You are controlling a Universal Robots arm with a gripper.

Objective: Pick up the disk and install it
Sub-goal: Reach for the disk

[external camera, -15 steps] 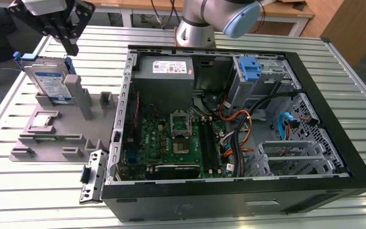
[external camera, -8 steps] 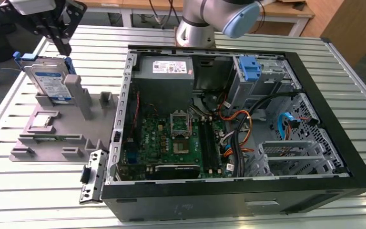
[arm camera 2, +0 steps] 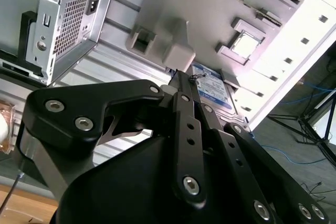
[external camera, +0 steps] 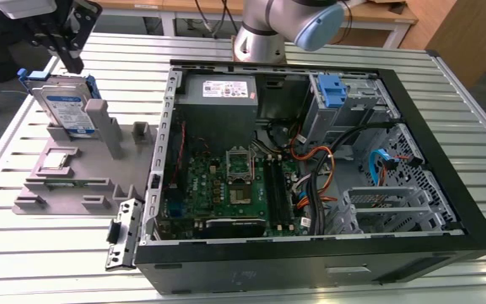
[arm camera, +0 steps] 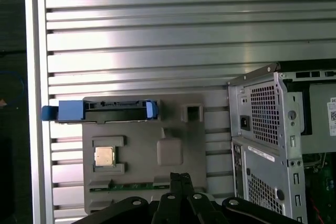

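Observation:
The disk (external camera: 68,111) stands on edge in a slot of the grey fixture (external camera: 99,161), at the exterior view's left, with its white-and-blue label facing out and blue rails around it. My gripper (external camera: 73,65) hangs just above the disk's top edge, shut with nothing between the fingers. In the first wrist view the disk (arm camera: 107,110) shows edge-on between its blue rails, and my gripper (arm camera: 181,178) sits over the fixture (arm camera: 173,124) apart from it. In the second wrist view my gripper (arm camera 2: 181,75) lies close beside the disk's label (arm camera 2: 212,85).
An open black computer case (external camera: 445,190) lies on the slatted metal table (external camera: 40,253), with the motherboard (external camera: 226,190), cables and drive bays (external camera: 344,92) exposed. A small square silver chip (external camera: 55,159) rests in the fixture. The arm's base (external camera: 260,38) stands behind the case.

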